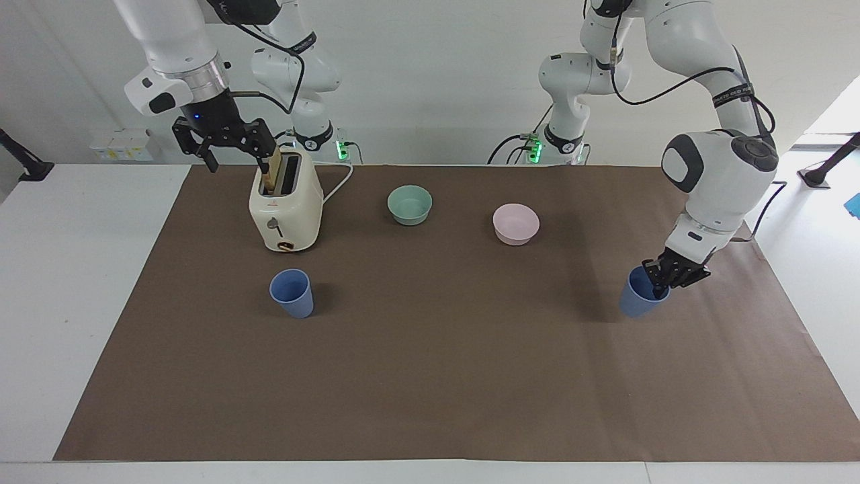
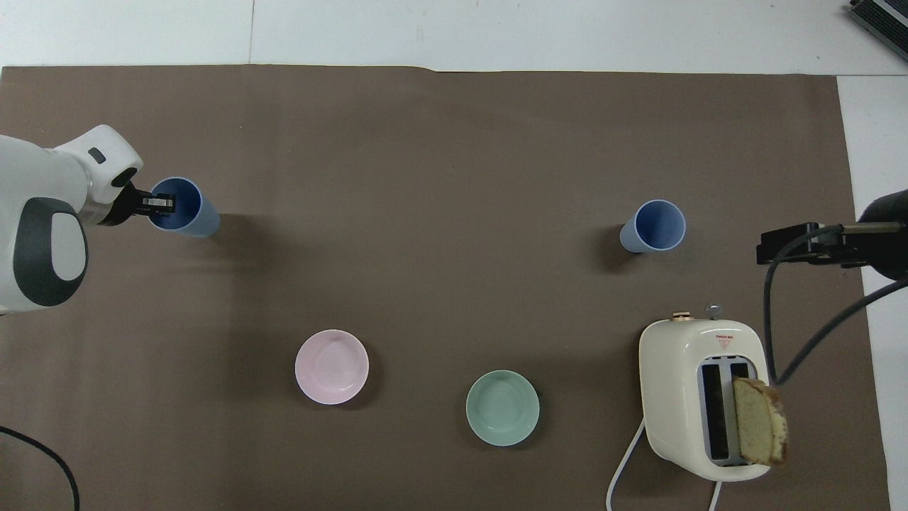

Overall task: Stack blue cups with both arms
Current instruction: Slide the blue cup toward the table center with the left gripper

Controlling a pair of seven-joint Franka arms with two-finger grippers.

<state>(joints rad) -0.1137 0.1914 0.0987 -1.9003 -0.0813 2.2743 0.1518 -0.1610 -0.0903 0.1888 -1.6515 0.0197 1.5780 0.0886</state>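
1. Your left gripper (image 1: 662, 281) is at the rim of the blue cup (image 1: 639, 296) at the left arm's end of the table. Its fingers are pinched on the cup wall, one inside the mouth and one outside.

2. That held cup is roughly upright. I cannot tell whether its base is resting on the brown mat (image 1: 430, 376) or is just clear of it.

3. In the overhead view the same left gripper (image 2: 157, 204) sits over the edge of the held cup (image 2: 186, 209) nearest the left arm's end.

4. The second blue cup (image 1: 291, 293) stands upright and free on the mat toward the right arm's end, well apart from the first. It is farther from the robots than the toaster (image 1: 286, 205). Nothing touches it.

5. Your right gripper (image 1: 225, 141) hangs in the air, off to the side of the toaster, with its fingers spread apart and nothing in them. That arm waits.

6. A slice of bread (image 2: 759, 421) stands up out of one toaster slot.

7. The mint-green bowl (image 1: 410, 204) and the pale pink bowl (image 1: 516, 224) sit between the toaster and the left arm's end, nearer to the robots than both cups.
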